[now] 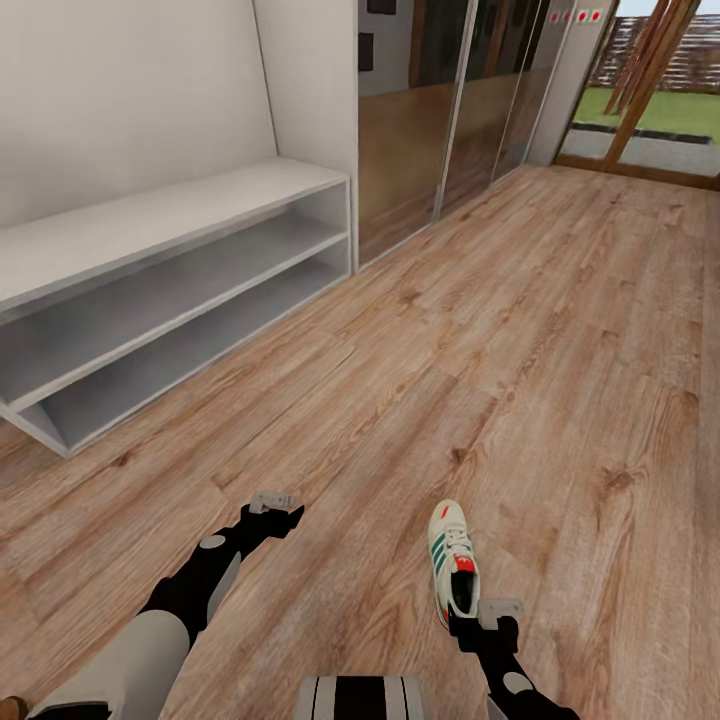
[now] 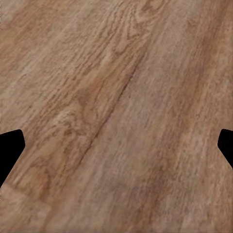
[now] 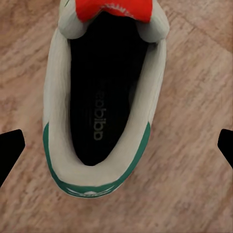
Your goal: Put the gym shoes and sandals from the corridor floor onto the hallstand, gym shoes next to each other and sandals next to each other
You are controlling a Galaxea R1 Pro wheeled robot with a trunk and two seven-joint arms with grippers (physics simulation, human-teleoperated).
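gym shoe [image 3: 104, 97]: insole reads "adidas" | right end effector [image 3: 116, 145]: wide, over it | left end effector [image 2: 116, 145]: wide

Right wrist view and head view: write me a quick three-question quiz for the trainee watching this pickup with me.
1. True or false: the gym shoe already sits on the hallstand.
2. Which gripper hangs over the shoe's opening: A) left gripper, B) right gripper?
3. Fill in: the tips of the right gripper's fingers stand apart on either side of the shoe's ____ end.

Key
1. False. It lies on the corridor floor, and both shelves of the hallstand hold nothing.
2. B. The right wrist view looks straight down into the shoe.
3. Heel. The fingers are spread wide and not touching it.
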